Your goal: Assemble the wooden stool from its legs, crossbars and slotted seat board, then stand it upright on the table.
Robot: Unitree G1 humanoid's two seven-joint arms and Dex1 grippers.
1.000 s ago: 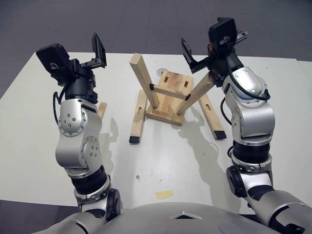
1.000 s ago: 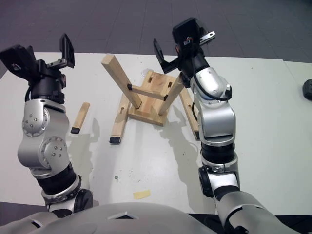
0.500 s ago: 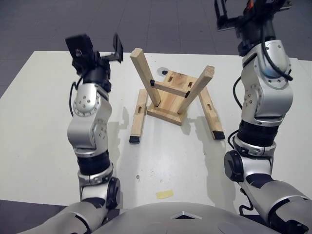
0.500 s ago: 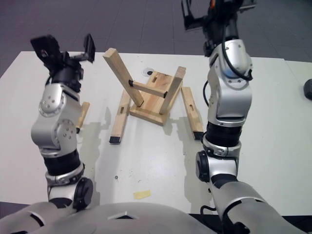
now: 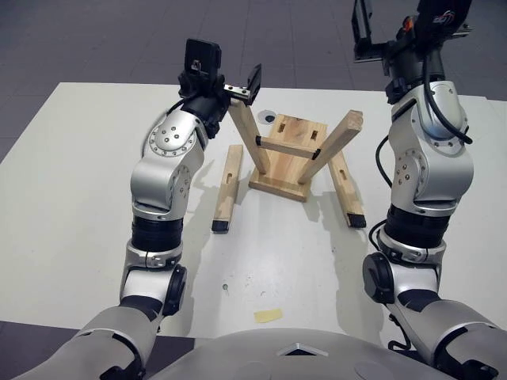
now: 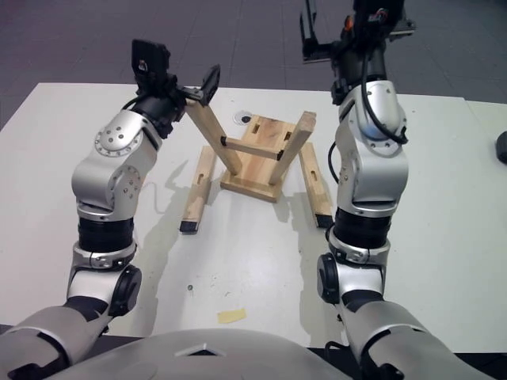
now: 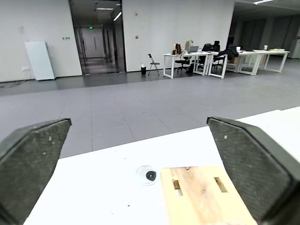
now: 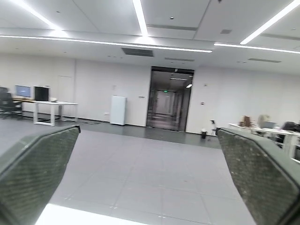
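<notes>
Left eye view: left claw (image 5: 228,80) spread near upturned stool leg (image 5: 250,139).

Left claw (image 7: 138,123) and right claw (image 8: 149,131) raised, agape.

Open office — rows of desks (image 7: 197,56), monitors (image 8: 22,90), ceiling strip lights (image 8: 139,14)

My silver arm shells (image 5: 432,158) are rounded, with black joint rings (image 5: 154,229), looping black cables (image 5: 379,158) and screw-ringed caps (image 5: 169,142); left tool (image 7: 138,122) and right tool (image 8: 147,130) carry dark, textured pads (image 7: 248,164).
</notes>
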